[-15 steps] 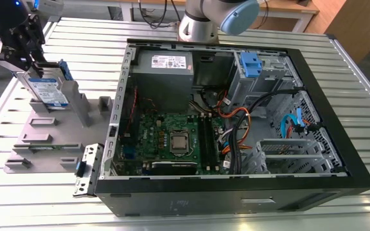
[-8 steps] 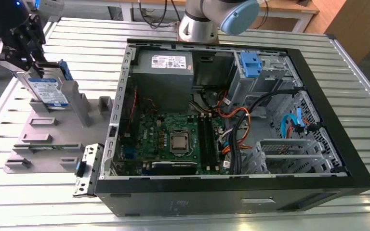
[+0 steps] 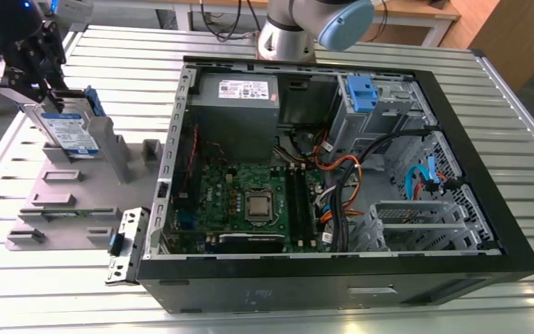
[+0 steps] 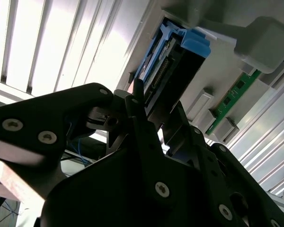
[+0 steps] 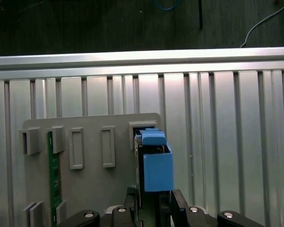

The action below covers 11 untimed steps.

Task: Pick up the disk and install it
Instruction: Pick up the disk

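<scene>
My jaws look clamped on the disk [image 3: 70,133], gripper [image 3: 58,94] over the grey holder [image 3: 72,202]. Disk not lifted clear; install into open case [image 3: 341,289] remains.

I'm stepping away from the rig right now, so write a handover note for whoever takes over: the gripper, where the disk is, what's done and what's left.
Gripper: at the upper end of the disk; it is closed on the disk.
Disk: standing upright in a slot of the grey holder, on the exterior view's left, beside the open computer case.
Done: the gripper is at the disk.
Left: the disk is not yet lifted out of the holder and not yet installed in the case.
</scene>
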Available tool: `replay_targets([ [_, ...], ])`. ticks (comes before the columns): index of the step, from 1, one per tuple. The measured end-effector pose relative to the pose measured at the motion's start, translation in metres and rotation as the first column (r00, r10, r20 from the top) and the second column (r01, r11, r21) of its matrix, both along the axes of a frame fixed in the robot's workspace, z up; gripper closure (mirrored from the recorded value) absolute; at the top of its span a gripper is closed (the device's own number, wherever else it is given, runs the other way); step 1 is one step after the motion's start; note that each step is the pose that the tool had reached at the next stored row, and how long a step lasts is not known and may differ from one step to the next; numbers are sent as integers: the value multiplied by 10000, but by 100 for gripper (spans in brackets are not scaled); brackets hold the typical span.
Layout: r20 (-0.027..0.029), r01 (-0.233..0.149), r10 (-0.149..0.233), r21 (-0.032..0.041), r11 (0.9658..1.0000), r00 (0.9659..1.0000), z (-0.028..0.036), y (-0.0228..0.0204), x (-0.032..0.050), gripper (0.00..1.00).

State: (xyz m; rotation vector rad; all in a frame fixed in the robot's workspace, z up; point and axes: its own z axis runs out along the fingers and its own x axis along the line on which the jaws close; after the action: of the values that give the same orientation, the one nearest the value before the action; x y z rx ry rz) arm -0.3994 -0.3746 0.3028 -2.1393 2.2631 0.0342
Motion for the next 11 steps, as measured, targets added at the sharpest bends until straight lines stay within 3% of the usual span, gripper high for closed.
replay_targets([
  [11, -1, -57, 57, -1, 10000, 10000, 0, 0, 0, 58],
])
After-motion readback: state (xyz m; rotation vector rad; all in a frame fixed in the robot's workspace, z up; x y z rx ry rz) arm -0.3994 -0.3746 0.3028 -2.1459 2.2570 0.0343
